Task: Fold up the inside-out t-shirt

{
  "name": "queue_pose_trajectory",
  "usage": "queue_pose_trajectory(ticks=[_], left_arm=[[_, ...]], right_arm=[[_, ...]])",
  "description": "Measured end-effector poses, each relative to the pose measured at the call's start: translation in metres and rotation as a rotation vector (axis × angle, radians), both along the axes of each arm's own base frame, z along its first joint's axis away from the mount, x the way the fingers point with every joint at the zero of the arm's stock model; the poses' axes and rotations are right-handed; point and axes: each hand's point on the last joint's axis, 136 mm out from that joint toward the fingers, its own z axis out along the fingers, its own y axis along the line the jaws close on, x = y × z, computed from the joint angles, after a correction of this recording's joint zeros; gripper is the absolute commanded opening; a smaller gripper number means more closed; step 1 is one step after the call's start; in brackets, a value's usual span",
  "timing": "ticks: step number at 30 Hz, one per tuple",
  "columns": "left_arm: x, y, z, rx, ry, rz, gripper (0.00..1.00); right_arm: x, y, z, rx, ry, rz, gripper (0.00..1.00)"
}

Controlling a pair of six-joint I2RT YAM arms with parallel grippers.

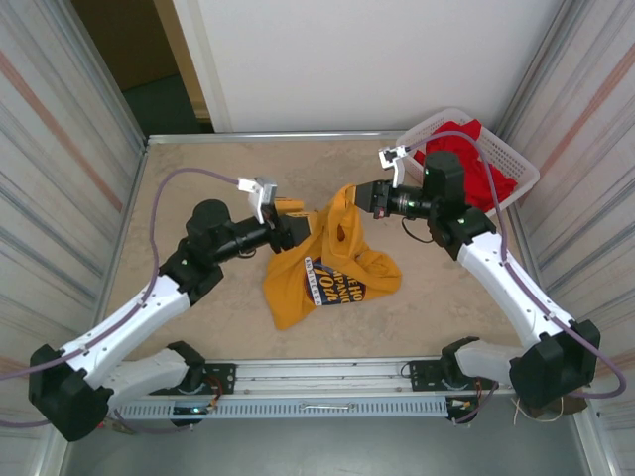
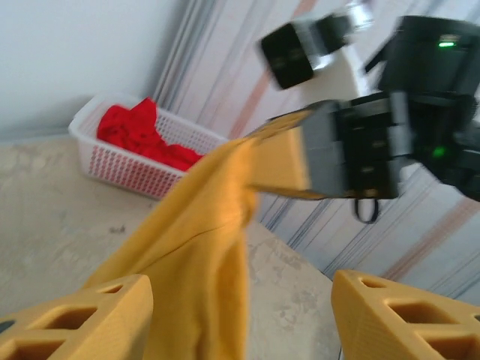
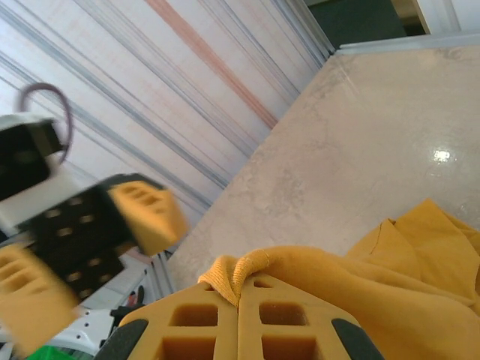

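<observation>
Hanging from our right gripper, which clamps its edge, the inside-out t-shirt trails onto the table. Our left gripper, fingers apart, sits just beside it.

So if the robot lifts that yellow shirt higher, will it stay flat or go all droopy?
Probably droopy: the yellow shirt sags in folds from where the right gripper pinches it. It looks light, since one small pinch holds part of it up. Pushed, it would likely bunch, not slide.
</observation>
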Motion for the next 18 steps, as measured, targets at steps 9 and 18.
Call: queue_pose_trajectory(ticks=[9, 18], left_arm=[[0.032, -0.036, -0.067, 0.201, 0.076, 0.021, 0.67], [0.050, -0.041, -0.094, 0.257, 0.132, 0.035, 0.00]], right_arm=[[0.004, 0.008, -0.010, -0.017, 0.036, -0.022, 0.00], [0.004, 0.008, -0.013, -0.026, 0.042, -0.033, 0.00]])
